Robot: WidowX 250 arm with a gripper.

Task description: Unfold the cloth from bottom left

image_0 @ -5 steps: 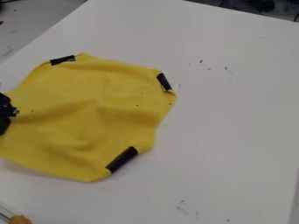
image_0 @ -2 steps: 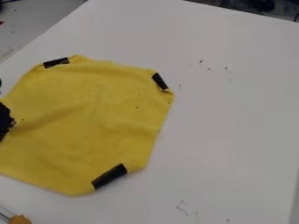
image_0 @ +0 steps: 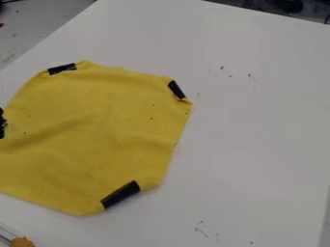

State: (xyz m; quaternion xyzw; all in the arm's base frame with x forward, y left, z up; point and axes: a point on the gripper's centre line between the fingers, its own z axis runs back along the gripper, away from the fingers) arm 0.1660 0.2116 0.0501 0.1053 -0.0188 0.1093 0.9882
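Note:
The gripper (image_0: 2, 123) is at the left edge of the camera view, where only a small black part of it shows against the cloth's left side. Spread over the left half of the white table is the yellow cloth (image_0: 97, 125), mostly flat with soft creases running from its left side. Black strips mark its corners: one at the upper left (image_0: 62, 69), one at the upper right (image_0: 176, 90) and a larger one at the lower right (image_0: 120, 194). The cloth's lower left part runs out of view.
A small orange-brown object (image_0: 22, 242) lies at the bottom left corner, beside a clear edge. The white table (image_0: 251, 135) extends to the right of the cloth. Its back edge borders a dark area at the upper right.
The cloth's lower right corner has shifted down and left, and the cloth lies flatter. Its upper corners moved slightly left. The gripper went down a little, then up and left, mostly out of view.

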